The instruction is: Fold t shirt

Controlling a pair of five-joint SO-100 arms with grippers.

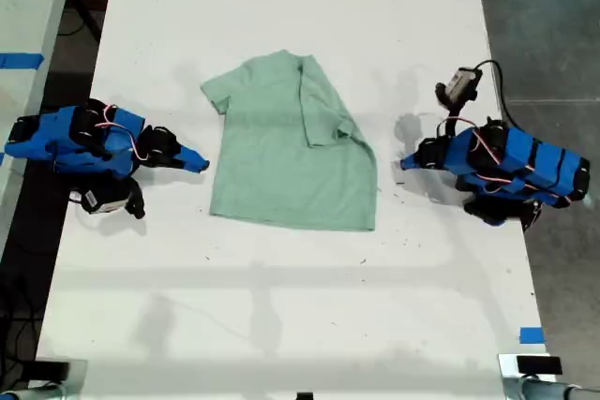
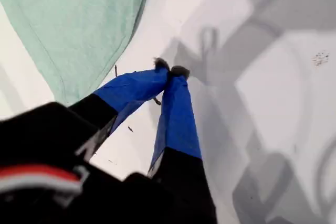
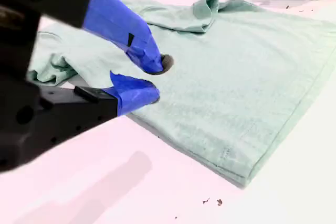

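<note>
The pale green t shirt (image 1: pixel 281 166) lies flat in the middle of the white table (image 1: pixel 281 325), with the sleeve on the exterior view's right folded in over the body. My first gripper (image 1: pixel 405 164) hovers above the table just off the shirt's edge at the exterior view's right. It is shut with nothing in it (image 2: pixel 170 70), and the t shirt (image 2: pixel 73 19) lies beyond it. My second gripper (image 1: pixel 202 164) is at the shirt's opposite edge. Its jaws (image 3: pixel 157 80) stand a little apart over the t shirt (image 3: pixel 236 66), holding nothing.
Blue tape marks (image 1: pixel 532 334) sit near the table's front corner at the exterior view's right. Dark floor lies past both long table edges. A second pale surface with blue tape (image 1: pixel 19 60) stands at the exterior view's left. Small specks (image 3: pixel 212 201) dot the table.
</note>
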